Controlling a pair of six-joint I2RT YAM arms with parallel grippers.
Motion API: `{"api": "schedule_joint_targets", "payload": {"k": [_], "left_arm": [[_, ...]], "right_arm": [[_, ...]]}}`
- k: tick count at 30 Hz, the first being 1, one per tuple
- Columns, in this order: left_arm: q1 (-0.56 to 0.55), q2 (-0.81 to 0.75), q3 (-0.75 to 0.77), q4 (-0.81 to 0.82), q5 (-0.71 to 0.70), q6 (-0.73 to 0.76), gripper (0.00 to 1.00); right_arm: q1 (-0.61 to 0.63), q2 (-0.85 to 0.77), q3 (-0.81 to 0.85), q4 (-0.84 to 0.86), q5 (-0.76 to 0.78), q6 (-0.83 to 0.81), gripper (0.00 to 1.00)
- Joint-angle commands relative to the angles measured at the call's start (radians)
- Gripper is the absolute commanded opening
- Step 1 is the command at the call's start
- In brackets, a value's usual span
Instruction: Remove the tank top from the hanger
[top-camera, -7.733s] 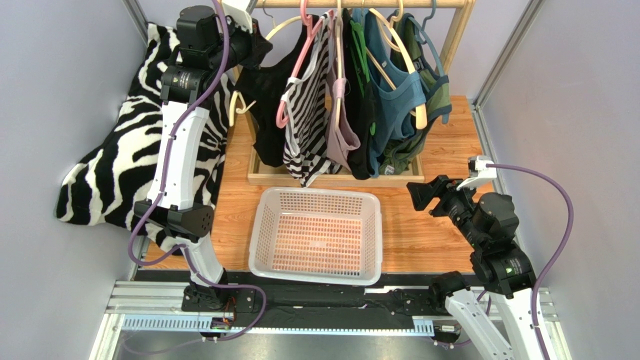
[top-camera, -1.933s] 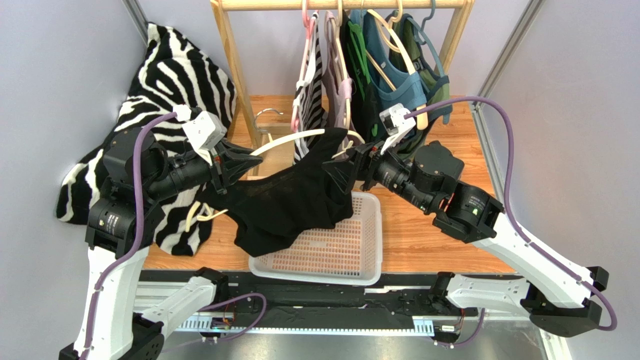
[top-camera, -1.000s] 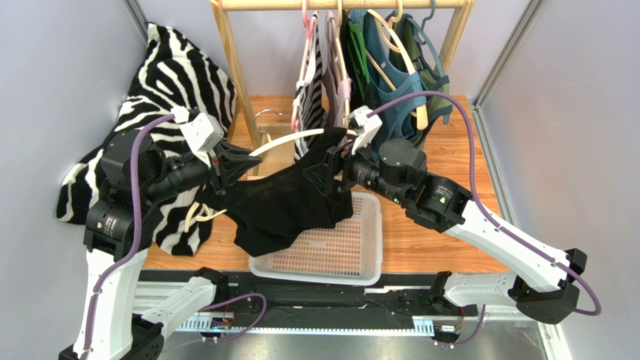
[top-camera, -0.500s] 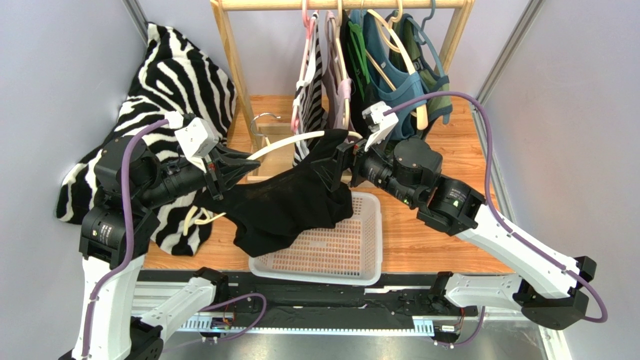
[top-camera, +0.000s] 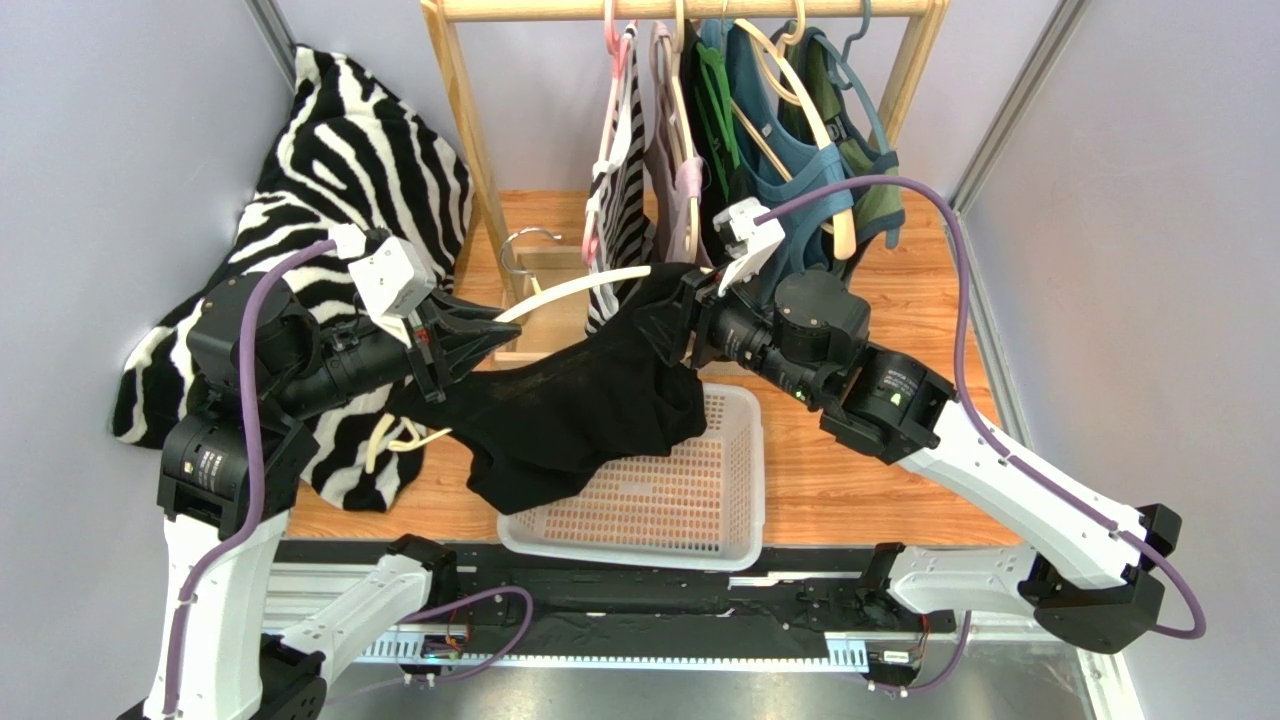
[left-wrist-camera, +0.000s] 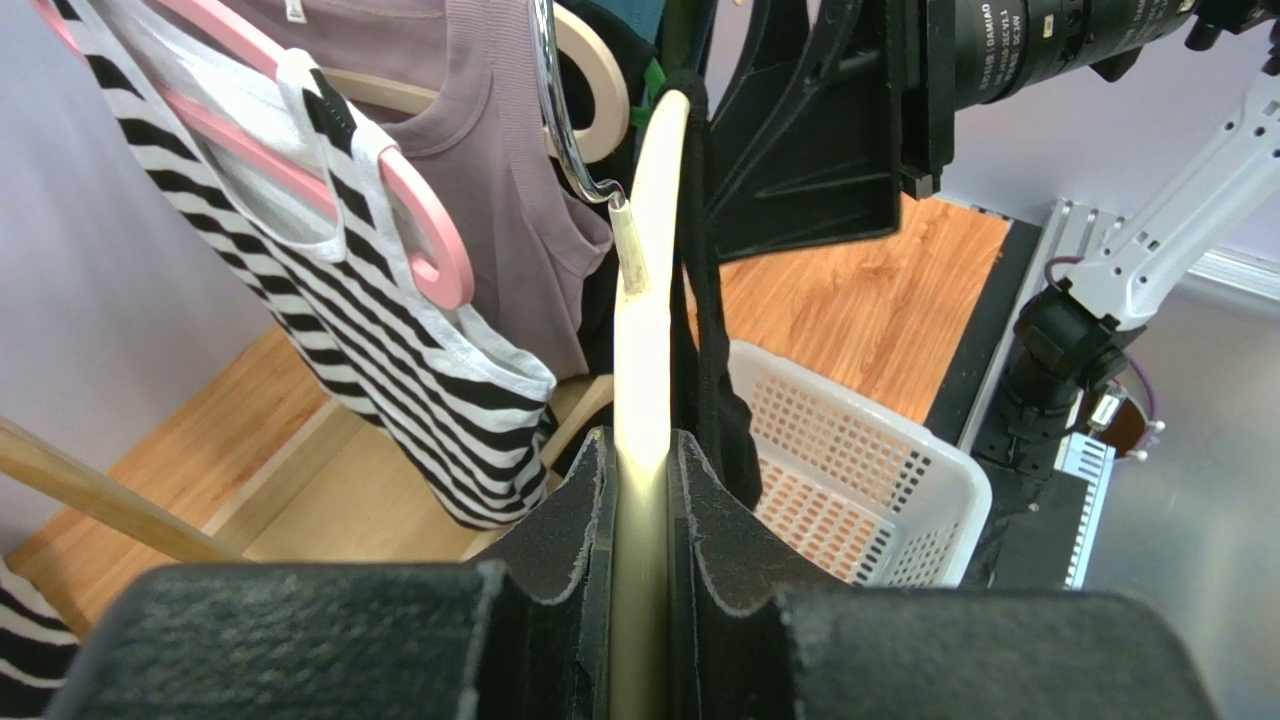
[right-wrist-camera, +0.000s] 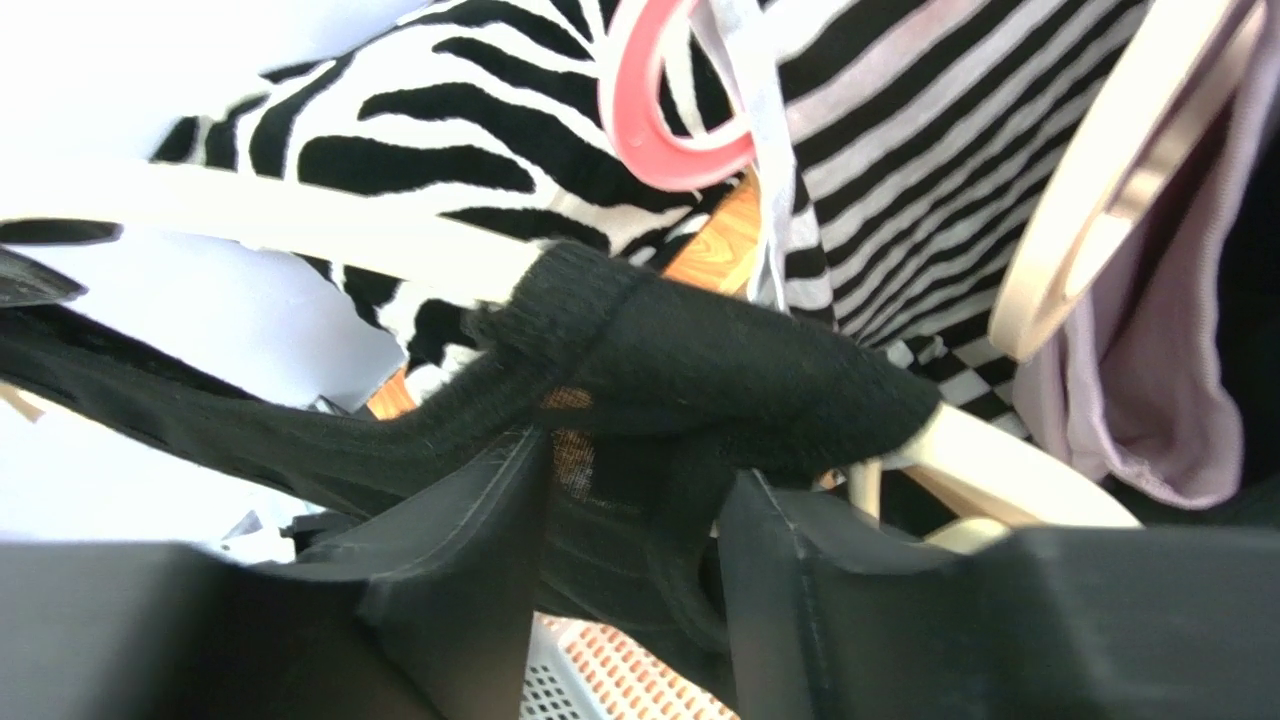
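Observation:
The black tank top (top-camera: 579, 413) hangs on a cream hanger (top-camera: 579, 288), held out over the basket. My left gripper (top-camera: 466, 333) is shut on the hanger's arm, which shows pinched between the pads in the left wrist view (left-wrist-camera: 649, 300). My right gripper (top-camera: 684, 315) is at the hanger's right end. In the right wrist view its jaws stand apart (right-wrist-camera: 631, 510), with the top's black shoulder strap (right-wrist-camera: 721, 360) draped over the hanger tip (right-wrist-camera: 1022, 465) just above and between them. The fabric hangs loose in the gap.
A white mesh basket (top-camera: 736, 495) sits under the top. The wooden clothes rack (top-camera: 466, 135) behind holds several other hung tops, striped (top-camera: 624, 180) and teal (top-camera: 781, 165). A zebra-print cloth (top-camera: 346, 165) lies at the left wall.
The left arm took the hanger with the black top off the rack and brought it over the basket. In the last second the right gripper shifted slightly up and right along the hanger's end.

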Motion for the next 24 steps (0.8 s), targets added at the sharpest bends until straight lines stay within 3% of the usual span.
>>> {"api": "schedule_joint_targets", "payload": {"k": [1,3,6,10,17,24], "left_arm": [[-0.002,-0.010,-0.017,0.066,0.008,-0.008,0.00],[-0.002,-0.013,-0.026,0.064,-0.007,0.012,0.00],[-0.002,-0.008,-0.041,0.064,-0.059,0.036,0.00],[-0.002,-0.005,-0.053,0.064,-0.099,0.056,0.00],[-0.002,-0.036,-0.061,0.029,-0.078,0.082,0.00],[-0.002,-0.100,-0.034,-0.072,0.042,0.104,0.00]], "right_arm": [[-0.005,-0.003,0.052,0.074,-0.037,0.024,0.29],[-0.004,-0.011,0.051,0.070,-0.048,0.036,0.13],[-0.005,-0.037,0.049,0.053,-0.057,0.044,0.00],[-0.005,-0.087,0.042,0.016,-0.048,0.045,0.00],[-0.017,-0.141,0.063,-0.068,0.113,0.007,0.00],[-0.209,-0.144,0.029,-0.095,0.100,0.076,0.00]]}}
